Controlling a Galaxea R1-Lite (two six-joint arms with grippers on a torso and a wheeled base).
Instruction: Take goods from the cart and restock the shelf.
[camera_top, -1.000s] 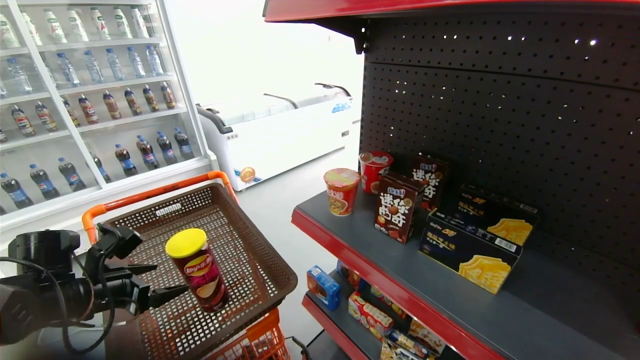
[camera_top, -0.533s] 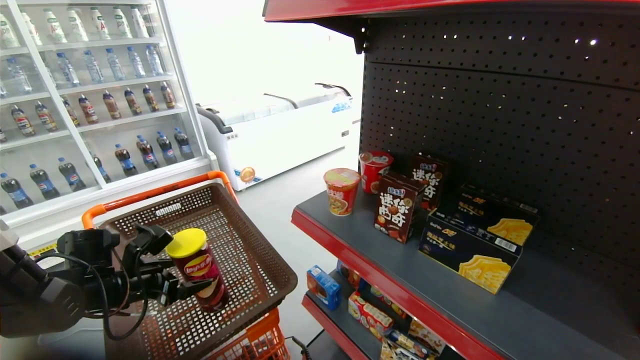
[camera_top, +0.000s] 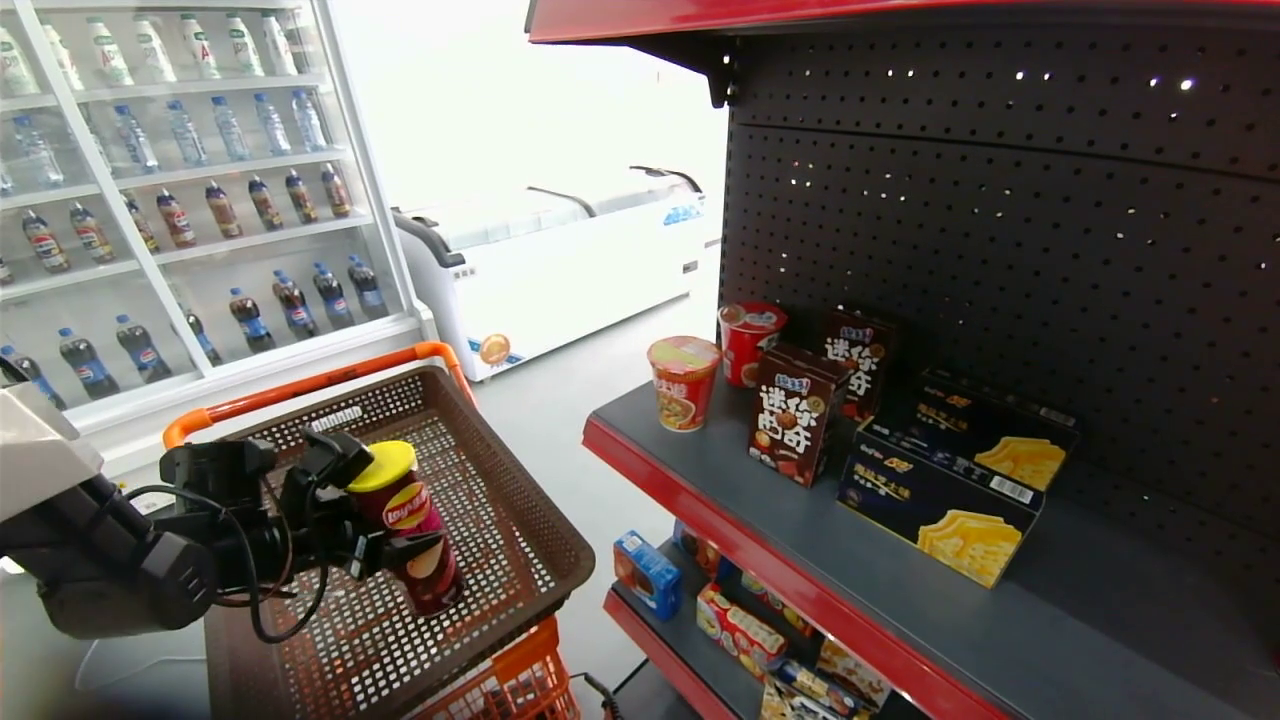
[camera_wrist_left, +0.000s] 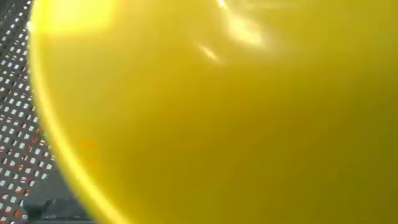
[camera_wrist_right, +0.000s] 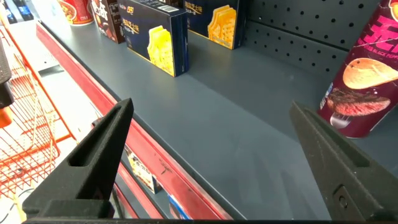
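A dark red chips can (camera_top: 412, 535) with a yellow lid stands slightly tilted in the cart's brown mesh basket (camera_top: 560, 530). My left gripper (camera_top: 398, 498) is open around the chips can just below the lid, one finger behind it and one in front. The left wrist view looks closely at the yellow lid (camera_wrist_left: 217, 112), with basket mesh (camera_wrist_left: 15, 124) beside it. My right gripper (camera_wrist_right: 211, 162) hangs open over the grey shelf board (camera_wrist_right: 236, 124), nothing between its fingers. A second chips can (camera_wrist_right: 364, 81) stands on the shelf past one finger.
On the shelf (camera_top: 800, 510) stand cup noodles (camera_top: 684, 382), brown boxes (camera_top: 793, 415) and dark blue boxes (camera_top: 940, 500). The lower shelf holds more packets (camera_top: 650, 575). The cart has an orange handle (camera_top: 300, 390). A drinks fridge (camera_top: 180, 200) and a freezer (camera_top: 560, 260) stand behind.
My left arm has moved right, into the basket, until its fingers were around the chips can. The can's top has tipped slightly away.
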